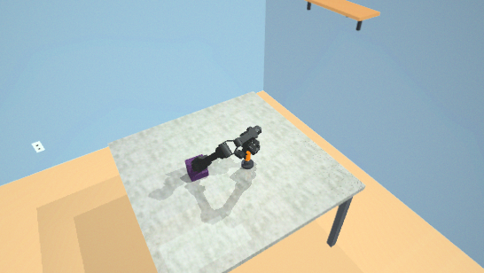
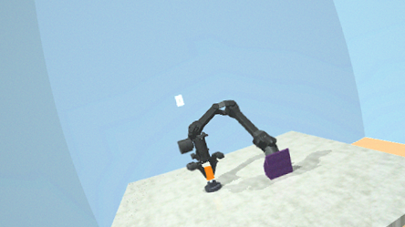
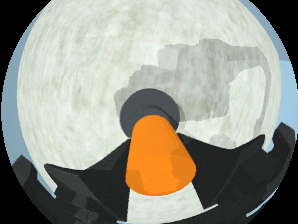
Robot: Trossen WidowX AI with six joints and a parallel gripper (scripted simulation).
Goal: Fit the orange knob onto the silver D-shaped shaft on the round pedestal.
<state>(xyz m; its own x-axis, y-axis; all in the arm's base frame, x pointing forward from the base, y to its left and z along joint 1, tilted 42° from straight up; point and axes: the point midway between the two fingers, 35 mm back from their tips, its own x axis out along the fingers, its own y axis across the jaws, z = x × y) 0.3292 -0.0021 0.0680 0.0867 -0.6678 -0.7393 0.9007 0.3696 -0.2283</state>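
Observation:
The orange knob (image 1: 248, 156) (image 2: 208, 172) (image 3: 159, 162) is upright between the fingers of my gripper (image 1: 247, 155) (image 2: 209, 173) (image 3: 159, 156), which is shut on it. The knob is directly over the dark round pedestal (image 1: 247, 166) (image 2: 212, 188) (image 3: 145, 100). In the exterior view a small gap shows between the knob's lower end and the pedestal, with a pale bit of the shaft (image 2: 210, 180) in it. The knob's hole, the shaft's flat side and how the two line up are hidden. In the wrist view the knob covers the pedestal's near part.
The arm's purple base block (image 1: 197, 168) (image 2: 278, 164) stands on the grey table (image 1: 284, 199) (image 2: 159, 226), to one side of the pedestal. The arm arches from it over to the pedestal. An orange shelf (image 1: 350, 8) is on the wall, far from the arm.

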